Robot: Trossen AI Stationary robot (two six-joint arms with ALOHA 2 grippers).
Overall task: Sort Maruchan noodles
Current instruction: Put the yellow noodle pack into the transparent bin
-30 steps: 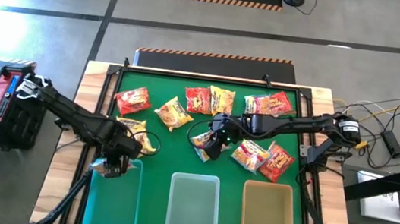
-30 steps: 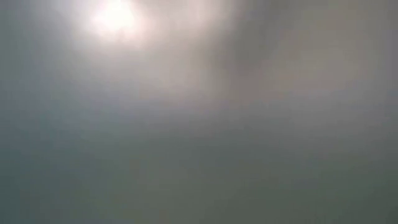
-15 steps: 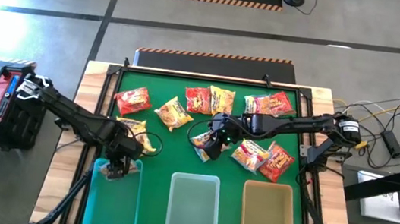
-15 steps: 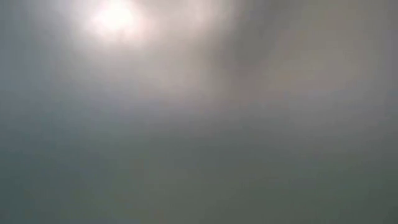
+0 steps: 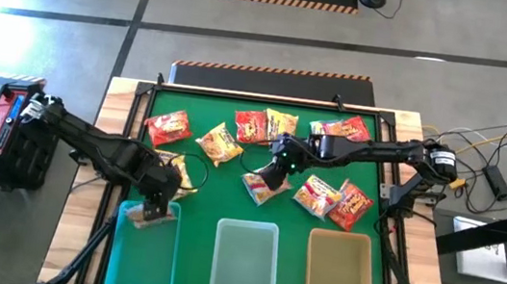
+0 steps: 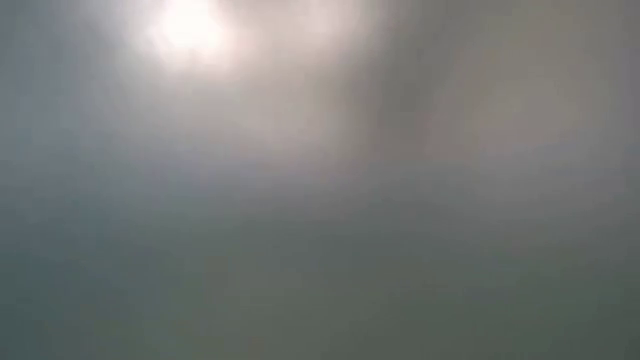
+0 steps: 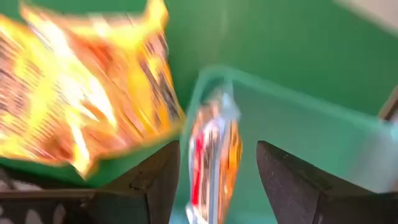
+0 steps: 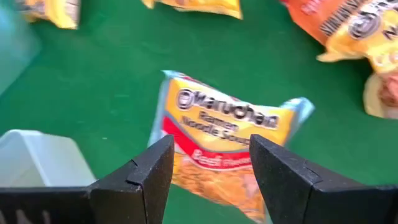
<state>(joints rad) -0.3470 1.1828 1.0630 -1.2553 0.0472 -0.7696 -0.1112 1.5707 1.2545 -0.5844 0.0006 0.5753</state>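
Noodle packet (image 7: 213,163) between left gripper (image 7: 217,180) fingers

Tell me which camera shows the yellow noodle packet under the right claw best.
The right wrist view: the packet is mid-frame, label readable, lying flat on the green mat beyond the open right claw. The high view shows it small, partly under that claw. The low view shows only haze; the left wrist view misses it.
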